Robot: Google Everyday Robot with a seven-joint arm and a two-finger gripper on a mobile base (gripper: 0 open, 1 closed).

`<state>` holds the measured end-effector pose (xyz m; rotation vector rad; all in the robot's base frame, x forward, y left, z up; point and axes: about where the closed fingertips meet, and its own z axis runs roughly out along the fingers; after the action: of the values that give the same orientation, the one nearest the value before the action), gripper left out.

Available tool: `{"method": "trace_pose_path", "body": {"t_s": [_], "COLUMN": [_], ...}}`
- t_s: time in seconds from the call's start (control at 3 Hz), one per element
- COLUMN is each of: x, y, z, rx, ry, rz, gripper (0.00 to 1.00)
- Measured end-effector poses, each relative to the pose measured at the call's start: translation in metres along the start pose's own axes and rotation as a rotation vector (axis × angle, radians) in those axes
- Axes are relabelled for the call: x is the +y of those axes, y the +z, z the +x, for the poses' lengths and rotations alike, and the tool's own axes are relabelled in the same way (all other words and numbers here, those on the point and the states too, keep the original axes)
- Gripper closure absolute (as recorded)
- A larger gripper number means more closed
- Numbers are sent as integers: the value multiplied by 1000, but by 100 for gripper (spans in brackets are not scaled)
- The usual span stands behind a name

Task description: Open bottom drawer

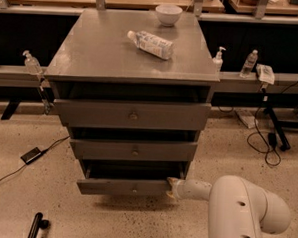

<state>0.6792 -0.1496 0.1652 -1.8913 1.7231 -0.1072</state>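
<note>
The bottom drawer (125, 187) is the slimmest grey front of the three, with a small round knob (134, 189) at its centre. It stands pulled out a little from the grey cabinet (132, 55), with a dark gap above its front. My gripper (172, 188) sits at the drawer's right end, touching the front panel's corner. The white arm (244, 211) reaches in from the lower right. The mid-sized drawer (135, 150) and the widest top drawer (133, 114) sit above it.
On the cabinet top lie a plastic bottle (150, 43) on its side and a white bowl (168, 14). Sanitiser bottles (32, 62) stand on ledges at both sides. Cables (265, 142) and a black box (32, 155) lie on the speckled floor.
</note>
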Motion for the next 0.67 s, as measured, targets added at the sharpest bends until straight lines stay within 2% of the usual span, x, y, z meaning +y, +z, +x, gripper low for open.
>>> {"method": "trace_pose_path", "body": {"t_s": [0.33, 0.67], "x": [0, 1], "y": [0, -1], "z": [0, -1], "rx": [0, -8], "ry": [0, 3], "rz": [0, 2], "gripper": [7, 0]}}
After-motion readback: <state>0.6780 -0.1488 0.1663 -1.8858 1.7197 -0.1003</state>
